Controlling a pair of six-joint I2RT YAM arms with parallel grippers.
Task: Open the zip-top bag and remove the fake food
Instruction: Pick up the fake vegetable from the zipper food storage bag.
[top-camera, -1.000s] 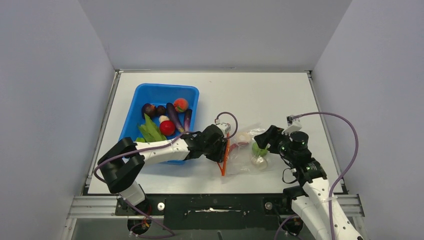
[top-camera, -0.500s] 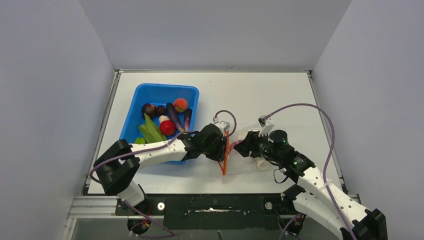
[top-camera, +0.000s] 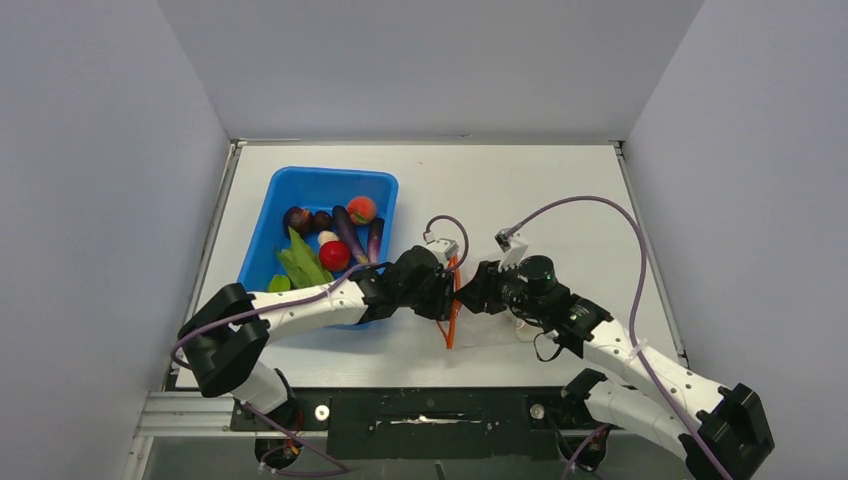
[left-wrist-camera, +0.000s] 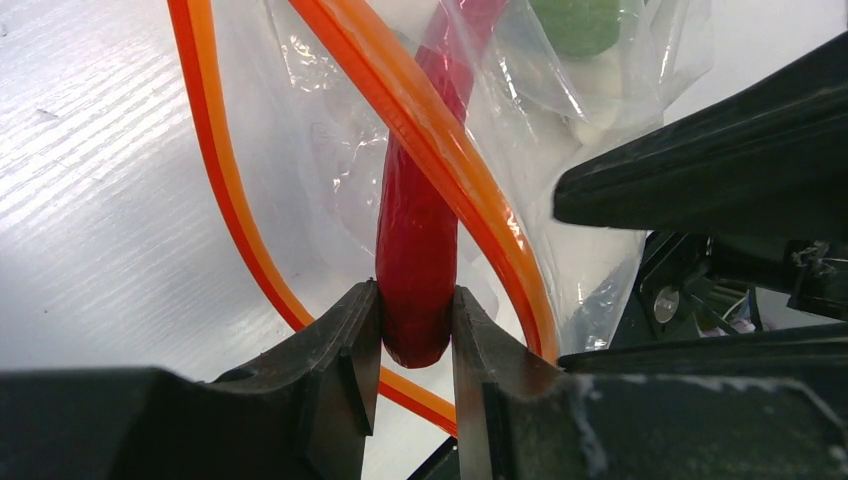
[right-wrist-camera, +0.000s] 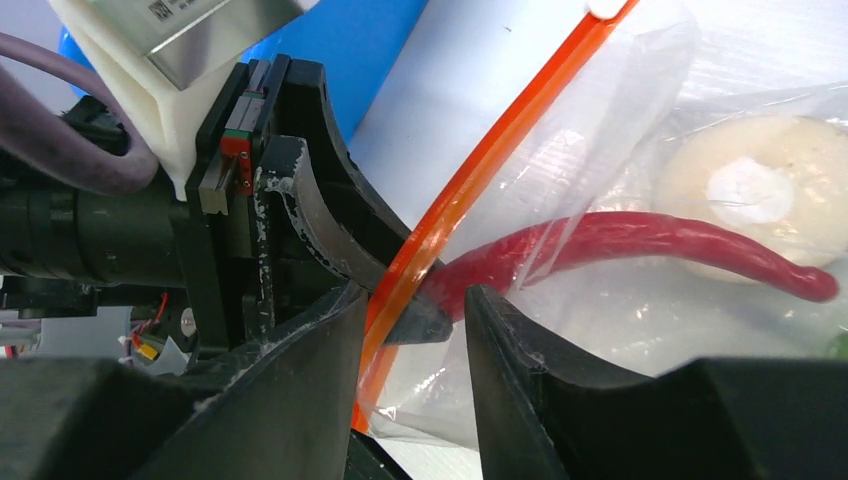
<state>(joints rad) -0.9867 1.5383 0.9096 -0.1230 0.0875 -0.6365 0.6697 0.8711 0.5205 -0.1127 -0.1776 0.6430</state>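
One blue bin (top-camera: 335, 173) of toy vegetables sits on my left arm's side of the zip-top bag (top-camera: 492, 332), which lies flat on the white table (top-camera: 560, 190) between my two claws, orange zipper strip (top-camera: 452, 312) facing the bin. Both claws meet at that strip. My left claw (left-wrist-camera: 415, 320) is pressed together on the tip of a red chili (left-wrist-camera: 415, 230) at the bag's mouth, film and loops of the strip bunched just beside my fingers. My right claw (right-wrist-camera: 410, 320) stands part-way spread, one finger on each side of the strip and of my left claw's fingertip; I cannot tell whether it touches the plastic. More fake food lies deeper in the bag: a white mushroom (right-wrist-camera: 750, 190) and a green piece (left-wrist-camera: 585, 20). Print on the small sticker (right-wrist-camera: 190, 20) on my left claw's white block is too small to read.
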